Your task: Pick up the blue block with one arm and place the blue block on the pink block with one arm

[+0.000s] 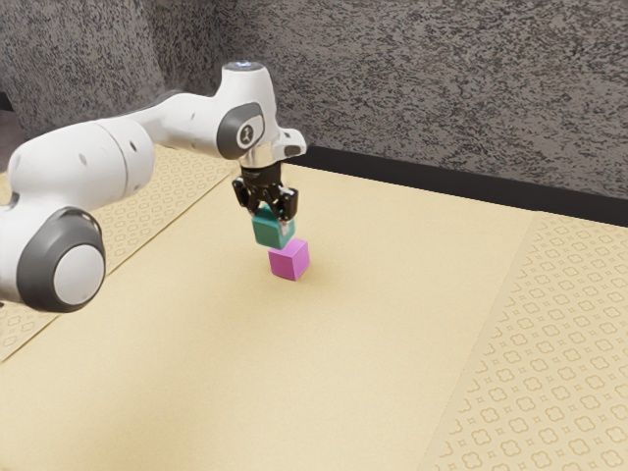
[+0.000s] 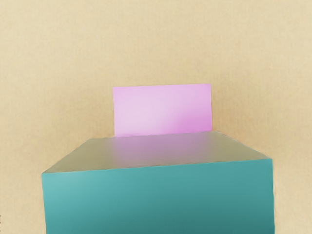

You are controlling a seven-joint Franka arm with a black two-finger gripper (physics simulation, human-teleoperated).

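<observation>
**Step in hand: setting the blue block (image 1: pixel 272 233) on the pink block (image 1: pixel 289 260).**

**State.** The gripper (image 1: pixel 271 218) was pinching the blue block, which rendered as teal, by its upper part with one finger on each side. The block hung level under the hand. It was held off the table (image 1: pixel 373 373), close above the pink block and offset toward the exterior view's left. Whether the two blocks touched could not be told. In the wrist view the blue block (image 2: pixel 158 195) covered part of the pink block (image 2: pixel 162 109), and the rest of the pink top showed beyond it. The stack was therefore judged not yet aligned.

**Procedure, as judged.**
1. The hand needed to shift toward the exterior view's right until the blue block stood squarely over the pink one.
2. The edges of the two blocks were to be kept parallel, since a twisted placement would leave less support.
3. The descent was to be slow and vertical. A low sideways approach risked pushing the pink block across the table.
4. The fingers were to part only once the faces met flat, and the hand was then to rise straight up.
</observation>
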